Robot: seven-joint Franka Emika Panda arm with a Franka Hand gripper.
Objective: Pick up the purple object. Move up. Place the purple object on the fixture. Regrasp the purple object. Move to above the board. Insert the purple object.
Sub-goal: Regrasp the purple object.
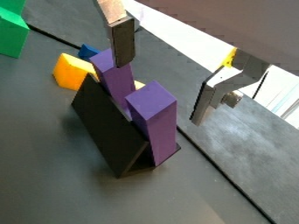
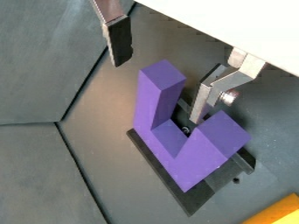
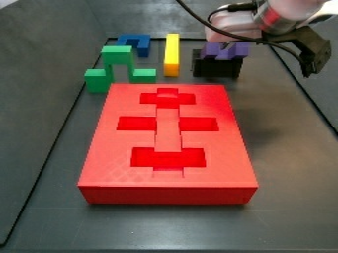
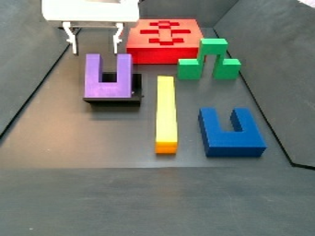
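Purple block point(image 4: 107, 76) seated on fixture point(image 4: 113, 100), prongs pointing up the back wall. Tool point(image 4: 94, 39) open, empty, just behind and above the prong tips; regrasp likely calls for straddling one prong.

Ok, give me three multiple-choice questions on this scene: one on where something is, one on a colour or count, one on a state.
1. Where is the purple object?
A. on the fixture
B. in the board
C. on the yellow bar

2. How many green blocks are there?
A. one
B. two
C. four

3. What is the gripper doing?
A. clamping the blue block
B. open, holding nothing
C. shut on the yellow bar

Answers: 1 A, the purple object leans on the black fixture. 2 A, a side view shows one green block. 3 B, both wrist views show its fingers spread apart around one prong, gripping nothing.
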